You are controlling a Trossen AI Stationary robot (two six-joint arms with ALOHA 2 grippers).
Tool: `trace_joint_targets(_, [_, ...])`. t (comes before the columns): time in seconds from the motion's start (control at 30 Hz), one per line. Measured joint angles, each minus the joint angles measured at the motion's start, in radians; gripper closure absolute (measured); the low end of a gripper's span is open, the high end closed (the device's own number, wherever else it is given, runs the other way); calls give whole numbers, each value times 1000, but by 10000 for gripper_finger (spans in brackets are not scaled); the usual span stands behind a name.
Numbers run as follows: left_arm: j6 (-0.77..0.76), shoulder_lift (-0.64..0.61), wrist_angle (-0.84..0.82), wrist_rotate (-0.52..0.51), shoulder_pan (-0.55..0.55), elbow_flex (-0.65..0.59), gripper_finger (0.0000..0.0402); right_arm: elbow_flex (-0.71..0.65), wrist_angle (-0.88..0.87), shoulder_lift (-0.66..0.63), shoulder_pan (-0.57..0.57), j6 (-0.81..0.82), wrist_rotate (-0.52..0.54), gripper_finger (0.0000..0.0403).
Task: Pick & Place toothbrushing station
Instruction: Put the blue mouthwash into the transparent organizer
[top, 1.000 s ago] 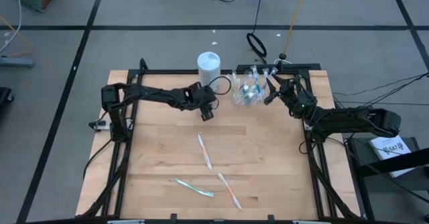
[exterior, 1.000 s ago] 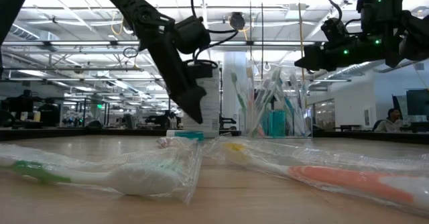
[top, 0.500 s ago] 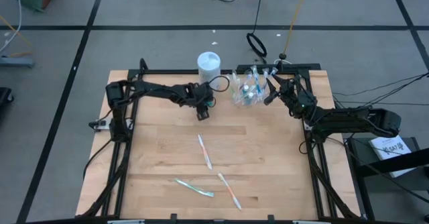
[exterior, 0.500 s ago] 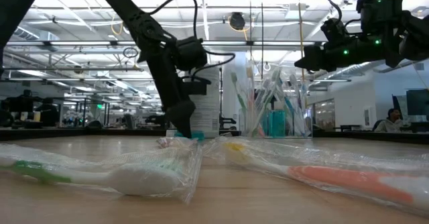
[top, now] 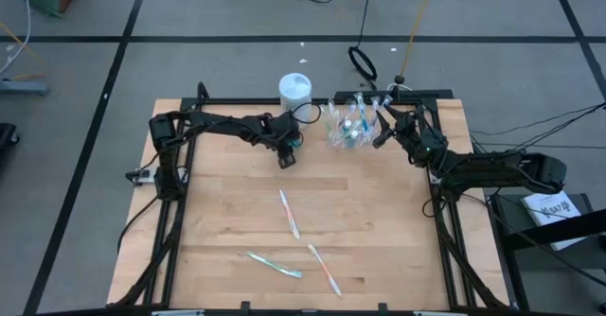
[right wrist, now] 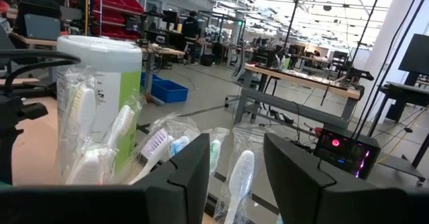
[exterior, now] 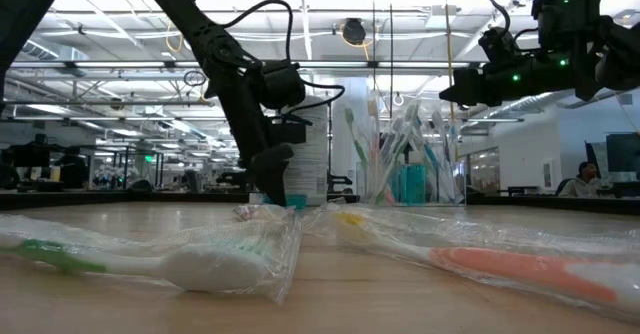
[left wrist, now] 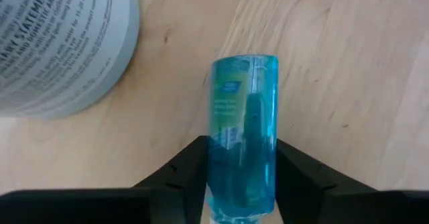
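A small blue tube [left wrist: 242, 137] lies flat on the table beside a white canister [top: 294, 91]; it also shows in the low view [exterior: 291, 202]. My left gripper [top: 287, 155] is down at the table, shut on this tube. A clear plastic cup [top: 348, 127] stands at the table's far edge, full of wrapped toothbrushes standing upright. My right gripper [top: 382, 131] hovers open and empty just right of the cup, whose toothbrushes show low in its wrist view [right wrist: 154, 150]. Three wrapped toothbrushes lie on the near half of the table: one in the middle [top: 289, 212], two nearer the front [top: 275, 264] [top: 324, 269]. My left gripper pinches the tube's two long sides [left wrist: 218, 163] between its two fingers, near one end of the tube. The fingers come from above, slanting down, and lie across the tube's width. The tube lies on the table.
The white canister [left wrist: 53, 43] stands close to the tube, on its far side. Black frame rails run along the table's left, right and far edges [top: 431, 202]. Bare wood lies between the tube and the loose toothbrushes. The low view shows two wrapped toothbrushes close up [exterior: 150, 259] [exterior: 500, 264].
My left gripper has come down to the table onto the blue tube and shifted slightly toward the table's left edge. The tube has stayed lying where it was. My right gripper has kept still.
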Motion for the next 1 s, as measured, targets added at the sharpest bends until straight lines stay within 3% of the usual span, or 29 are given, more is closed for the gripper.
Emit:
trace_joint_targets(0.17, [-35,-1,-1,25,-10,-1,286,0,0,0,0,0,0,271])
trace_joint_targets(0.57, [-41,-116,158,49,-100,-4,284,0,7,0,0,-3,-9,271])
trace_joint_targets(0.7, [-40,-177,267,47,-133,-3,284,0,9,0,0,-1,-120,271])
trace_joint_targets(0.9, [-7,-231,531,36,-147,-3,284,0,33,0,0,0,-445,271])
trace_joint_targets(1.0, [-29,-231,692,36,-147,-2,284,0,50,0,1,0,-552,271])
